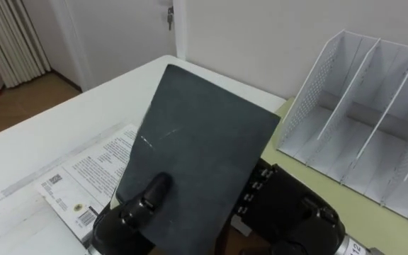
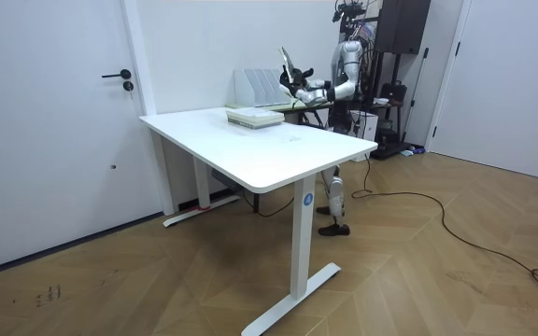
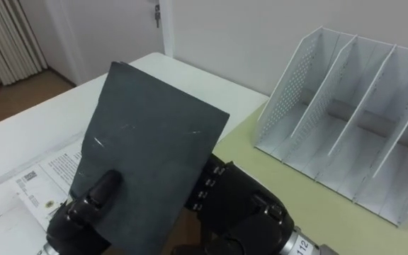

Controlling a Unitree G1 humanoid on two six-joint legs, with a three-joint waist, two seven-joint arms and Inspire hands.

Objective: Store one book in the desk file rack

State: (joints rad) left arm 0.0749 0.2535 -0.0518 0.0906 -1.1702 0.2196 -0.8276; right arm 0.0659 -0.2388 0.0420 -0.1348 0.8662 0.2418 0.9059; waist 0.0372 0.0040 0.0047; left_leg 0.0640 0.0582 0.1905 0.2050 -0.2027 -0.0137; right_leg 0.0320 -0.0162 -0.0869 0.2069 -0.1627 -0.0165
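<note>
A dark grey book is held upright and tilted over the near part of the white table. My left hand is shut on its lower left edge, with the thumb lying across the cover and the fingers hidden behind it. The white file rack with several upright slots stands to the right of the book, apart from it. In the room view I stand at the table's far end, holding the book up beside the rack.
A stack of books with a printed white cover lies on the table below and left of the held book. The rack stands on a pale green mat. A door and a wall are behind the table.
</note>
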